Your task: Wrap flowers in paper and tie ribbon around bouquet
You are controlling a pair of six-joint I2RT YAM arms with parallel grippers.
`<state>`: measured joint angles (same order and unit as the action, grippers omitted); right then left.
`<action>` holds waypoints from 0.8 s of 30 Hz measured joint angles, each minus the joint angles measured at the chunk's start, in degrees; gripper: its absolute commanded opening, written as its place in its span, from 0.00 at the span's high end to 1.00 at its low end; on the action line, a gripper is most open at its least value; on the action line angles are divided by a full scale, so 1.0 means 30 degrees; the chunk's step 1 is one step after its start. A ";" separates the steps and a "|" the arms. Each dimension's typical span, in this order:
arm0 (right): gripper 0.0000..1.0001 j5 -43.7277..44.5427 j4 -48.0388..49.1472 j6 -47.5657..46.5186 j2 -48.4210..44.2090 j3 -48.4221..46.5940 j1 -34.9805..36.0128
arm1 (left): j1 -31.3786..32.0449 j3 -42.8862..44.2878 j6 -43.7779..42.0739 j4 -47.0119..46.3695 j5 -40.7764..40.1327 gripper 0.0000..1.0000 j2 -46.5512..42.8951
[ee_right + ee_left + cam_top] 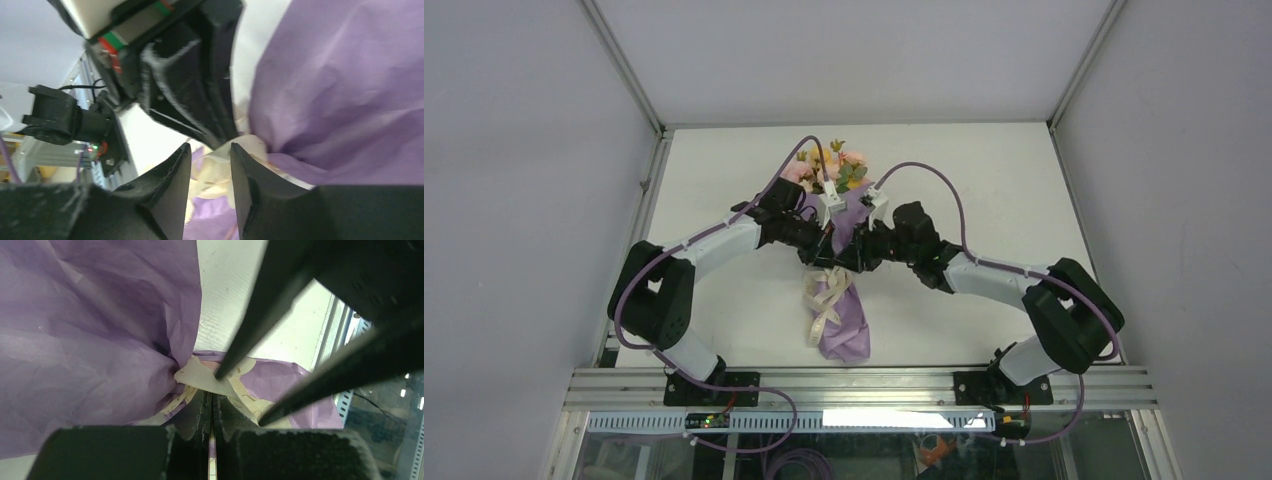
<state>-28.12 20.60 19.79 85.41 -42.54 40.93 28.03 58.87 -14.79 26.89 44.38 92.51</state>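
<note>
Cream ribbon [205,380]: left fingers [195,415] pinch it; right fingers [172,185] parted; overhead hides both.

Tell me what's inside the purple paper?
The flowers: pink, yellow and orange blooms poke out the far end of the paper. Their stems can't be seen; the paper covers them.

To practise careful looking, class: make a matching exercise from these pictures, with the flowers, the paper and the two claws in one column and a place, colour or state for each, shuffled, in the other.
Column one
1. flowers
2. paper
3. left claw
4. right claw

Column two
A. jaws apart
B. shut on the ribbon
C. at the far end, poking out of the wrap
D. lilac-purple, pinched in the middle

Pairs: 1-C, 2-D, 3-B, 4-A
</note>
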 measured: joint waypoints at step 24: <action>1.00 0.6368 -0.1982 0.3126 0.0000 0.0153 0.2339 | -0.0117 -0.0415 0.0437 -0.0255 -0.0306 1.00 -0.0117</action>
<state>-9.02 14.66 29.17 85.41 -42.09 47.94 27.68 57.63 -13.47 26.13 43.46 92.16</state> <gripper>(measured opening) 0.013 0.008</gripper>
